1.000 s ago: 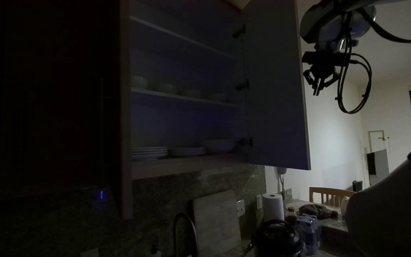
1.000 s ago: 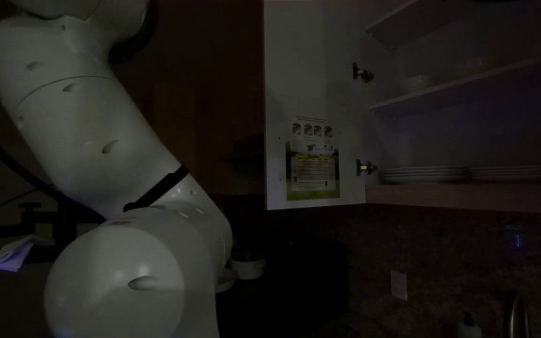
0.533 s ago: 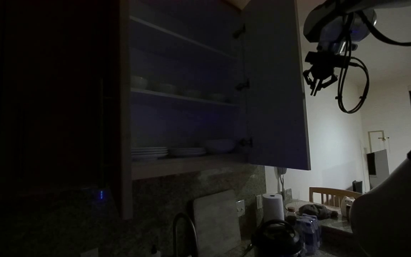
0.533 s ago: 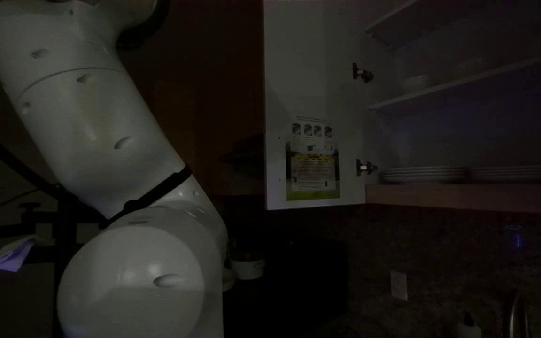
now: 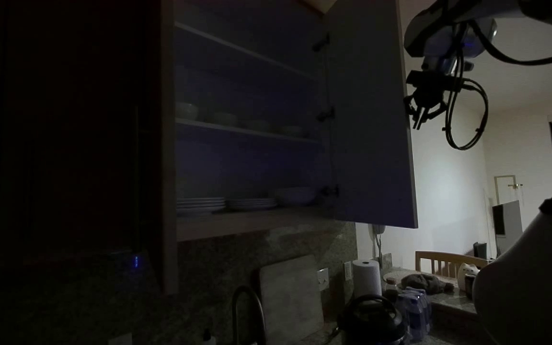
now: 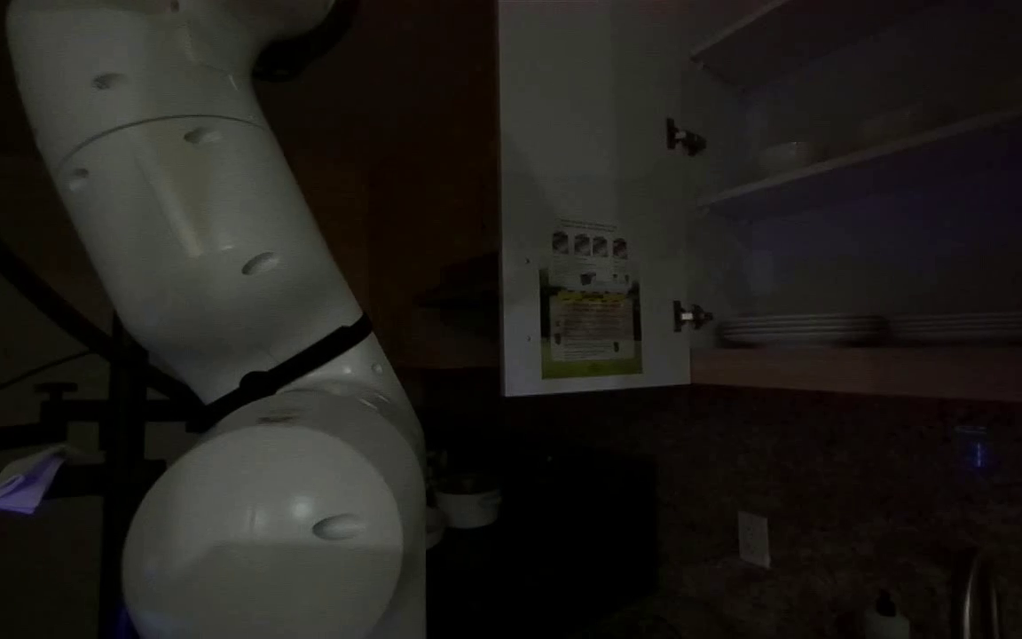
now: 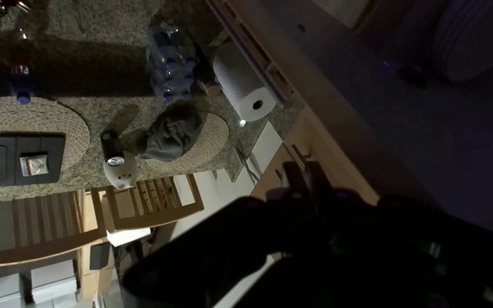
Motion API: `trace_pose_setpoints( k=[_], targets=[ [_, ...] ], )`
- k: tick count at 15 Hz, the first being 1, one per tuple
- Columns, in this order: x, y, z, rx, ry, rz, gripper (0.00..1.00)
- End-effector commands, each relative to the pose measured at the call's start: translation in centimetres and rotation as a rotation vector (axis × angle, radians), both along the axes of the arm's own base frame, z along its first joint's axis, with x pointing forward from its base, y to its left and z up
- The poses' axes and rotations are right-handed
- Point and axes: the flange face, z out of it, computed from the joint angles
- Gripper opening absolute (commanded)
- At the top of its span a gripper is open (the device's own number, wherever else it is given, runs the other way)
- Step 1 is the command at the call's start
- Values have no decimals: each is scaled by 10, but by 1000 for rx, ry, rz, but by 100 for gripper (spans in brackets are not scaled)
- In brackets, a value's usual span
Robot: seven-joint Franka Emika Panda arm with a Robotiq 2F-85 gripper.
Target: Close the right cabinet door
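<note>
Wrist view: you look past the gripper (image 7: 304, 171) to a speckled stone counter (image 7: 105, 107), which lies up and to the left of the jaws. Read the jaws as narrow, their two sides close together. Locate the paper towel roll (image 7: 242, 79) up-left of the jaws, with a pack of blue-capped bottles (image 7: 171, 64) farther left. Slightly higher than the jaws and well to their left, a dark grey cloth (image 7: 171, 137) lies partly over a woven mat (image 7: 215, 134), near a white figure (image 7: 120, 170) with a face. Farther left, a second woven mat (image 7: 28, 115) bears a dark flat case (image 7: 54, 162). Lower and left of the jaws stand two wooden chairs (image 7: 156, 217). In an exterior view, you find the right cabinet door (image 5: 372, 124) open, its grey-blue inner face showing and its free edge just beside the jaws; you cannot tell whether they touch. Left of the jaws, past that door, shelves (image 5: 237, 129) hold bowls (image 5: 187, 110) and plates (image 5: 201, 205). Behind the jaws, a pale wall (image 5: 448, 172) is lit, while the area far to their left is deep in shadow. Well below the jaws, note the black lidded cooker (image 5: 374, 318) and a pale board (image 5: 290, 302) leaning against the backsplash (image 5: 304, 242).
</note>
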Motion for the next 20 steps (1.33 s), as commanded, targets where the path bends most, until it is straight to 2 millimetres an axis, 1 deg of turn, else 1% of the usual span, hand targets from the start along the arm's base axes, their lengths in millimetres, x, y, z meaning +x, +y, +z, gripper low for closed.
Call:
trace_pose_setpoints(
  k=[1, 3, 7, 12, 15, 20],
  targets=[
    [16, -13, 4, 46, -2, 50, 8],
    [13, -13, 5, 61, -3, 77, 8],
    [7, 2, 4, 68, -22, 185, 8],
    [-1, 19, 16, 42, -74, 286, 8],
    [5, 30, 22, 44, -92, 330, 8],
    [26, 48, 23, 69, -81, 382, 8]
  ],
)
